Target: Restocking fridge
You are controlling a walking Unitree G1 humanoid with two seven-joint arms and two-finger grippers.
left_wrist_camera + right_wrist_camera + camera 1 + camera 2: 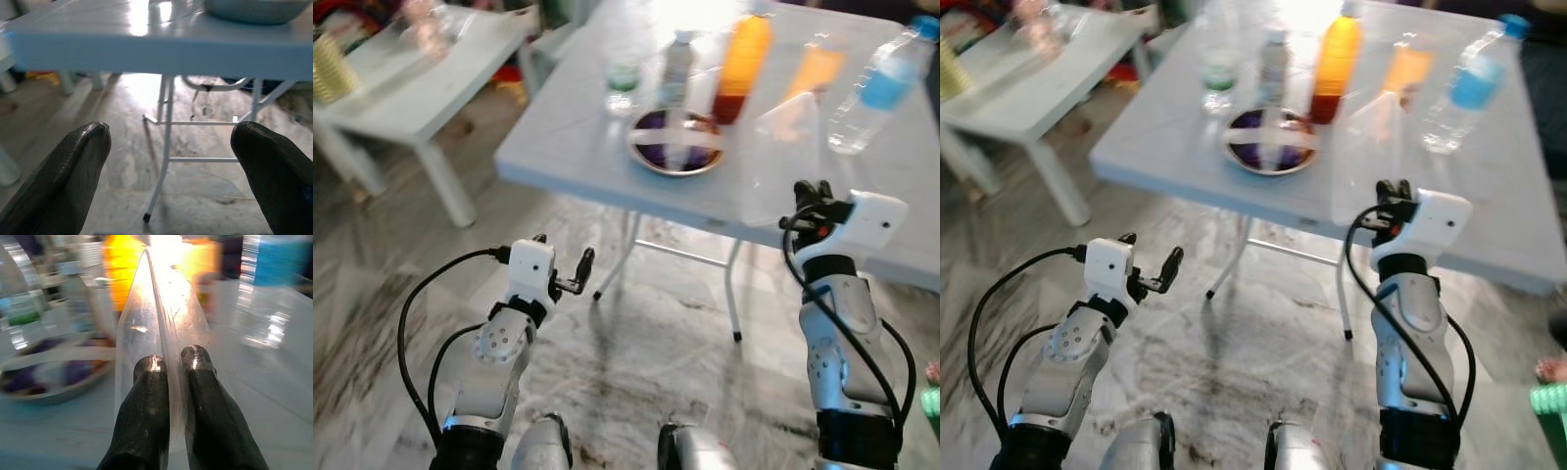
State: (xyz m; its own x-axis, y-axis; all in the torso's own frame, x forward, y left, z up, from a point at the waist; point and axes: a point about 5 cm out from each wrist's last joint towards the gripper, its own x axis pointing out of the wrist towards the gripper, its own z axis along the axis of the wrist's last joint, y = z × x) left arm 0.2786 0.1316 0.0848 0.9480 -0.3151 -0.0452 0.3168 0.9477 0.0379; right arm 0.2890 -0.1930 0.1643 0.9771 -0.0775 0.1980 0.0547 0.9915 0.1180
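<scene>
White folding table [607, 166] is holding bottles for restocking, right gripper [168, 364] is pinching a clear plastic container [156, 308] edge-on, left gripper [168, 147] is hanging open, empty.

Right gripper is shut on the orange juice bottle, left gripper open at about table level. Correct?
Not quite. The right gripper is shut on a clear plastic container, not the orange juice bottle, which stands on the table; the right wrist view shows it. The left gripper is open at about table level.
</scene>
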